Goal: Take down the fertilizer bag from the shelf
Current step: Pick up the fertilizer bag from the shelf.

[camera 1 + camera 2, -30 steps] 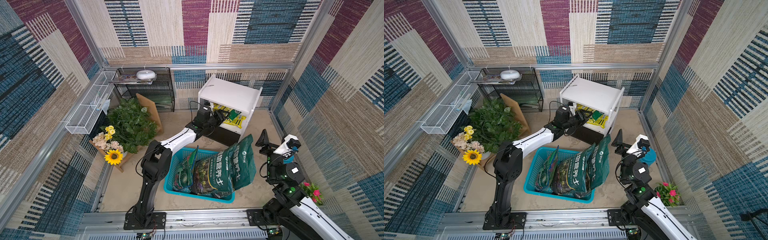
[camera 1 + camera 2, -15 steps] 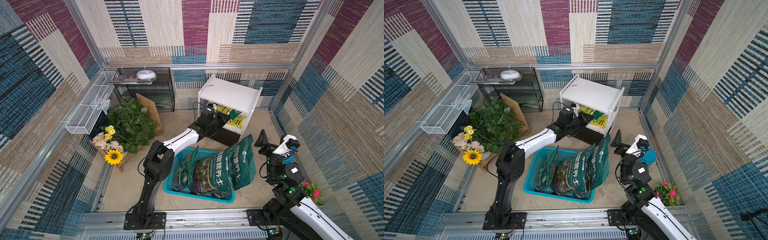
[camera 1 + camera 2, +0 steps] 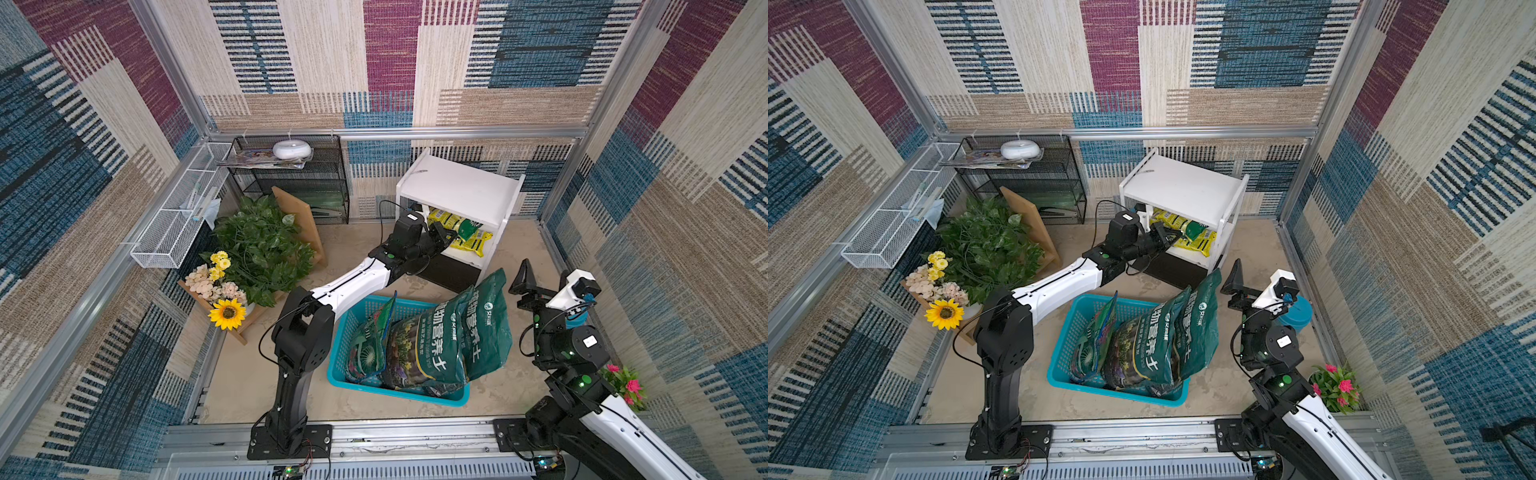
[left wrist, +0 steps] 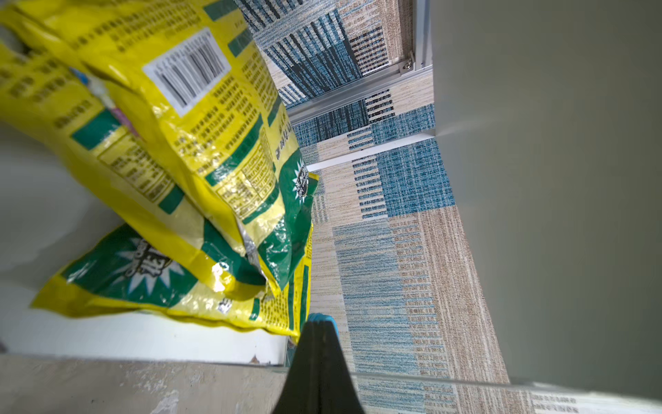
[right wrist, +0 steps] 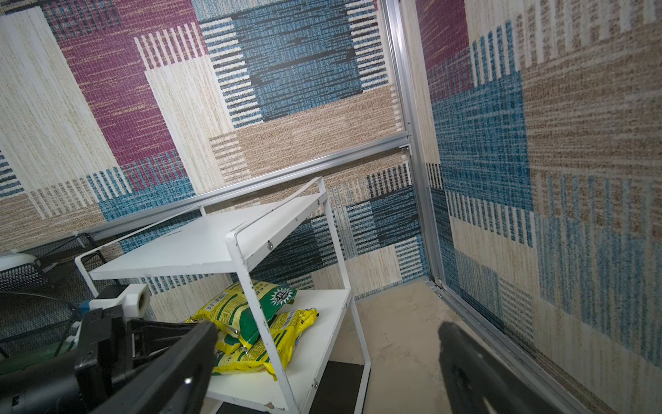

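Note:
The white shelf [image 3: 457, 187] [image 3: 1183, 187] [image 5: 200, 247] stands at the back wall. Two yellow-and-green fertilizer bags lie stacked on its lower board, the upper bag [image 4: 161, 143] [image 3: 465, 237] [image 5: 247, 308] overlapping the lower bag [image 4: 143, 279]. My left gripper [image 3: 449, 239] [image 3: 1177, 237] [image 4: 320, 322] reaches to the lower board's front edge and is shut. The lower bag's corner lies against the side of its tip, and I see nothing between the jaws. My right gripper [image 3: 528, 291] [image 5: 329, 333] hangs open to the right of the shelf, apart from it and empty.
A blue basket [image 3: 353, 374] holding green soil bags [image 3: 457, 332] sits on the floor in front of the shelf. A black wire-mesh rack [image 3: 299, 174], a white wire basket [image 3: 174, 228] and leafy plants [image 3: 262, 245] stand left. A pink flower pot [image 3: 623, 382] is near the right arm.
The left gripper's jaws have closed at the shelf's lower board, after the arm edged slightly toward the bags. The right arm has stayed still and open.

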`<state>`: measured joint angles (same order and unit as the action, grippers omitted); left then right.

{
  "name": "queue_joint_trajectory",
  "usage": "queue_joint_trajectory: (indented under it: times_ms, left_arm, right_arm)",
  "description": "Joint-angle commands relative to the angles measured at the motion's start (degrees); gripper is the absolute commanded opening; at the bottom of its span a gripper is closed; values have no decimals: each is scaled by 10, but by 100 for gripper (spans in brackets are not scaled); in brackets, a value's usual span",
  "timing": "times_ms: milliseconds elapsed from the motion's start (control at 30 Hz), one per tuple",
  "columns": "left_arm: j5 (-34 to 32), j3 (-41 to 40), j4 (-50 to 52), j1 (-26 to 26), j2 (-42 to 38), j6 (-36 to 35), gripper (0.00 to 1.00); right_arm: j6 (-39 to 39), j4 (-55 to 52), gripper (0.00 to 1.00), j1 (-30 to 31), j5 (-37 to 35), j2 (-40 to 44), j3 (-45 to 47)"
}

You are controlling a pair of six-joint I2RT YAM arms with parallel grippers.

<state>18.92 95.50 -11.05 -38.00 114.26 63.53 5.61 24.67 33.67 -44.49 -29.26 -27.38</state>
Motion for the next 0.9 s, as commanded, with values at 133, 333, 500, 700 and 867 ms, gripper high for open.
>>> queue_joint_trajectory:
  times_ms: [133,333,500,700,867]
  left_arm:
    - [33,35,-2,-2,20,-6,36]
    - [16,72,38,-11,53,5,46]
    - [-7,67,54,-12,45,7,52]
    - [-3,90,67,-25,59,4,57]
    - [3,115,69,-37,81,7,57]
  right_arm:
    - [5,2,99,-1,6,-4,-1]
    - [-3,14,99,-1,-7,-4,5]
    - [-10,20,99,-1,-9,-15,-3]
    - [-8,15,99,-3,-9,-15,-3]
    - [-3,16,99,-2,-4,-2,3]
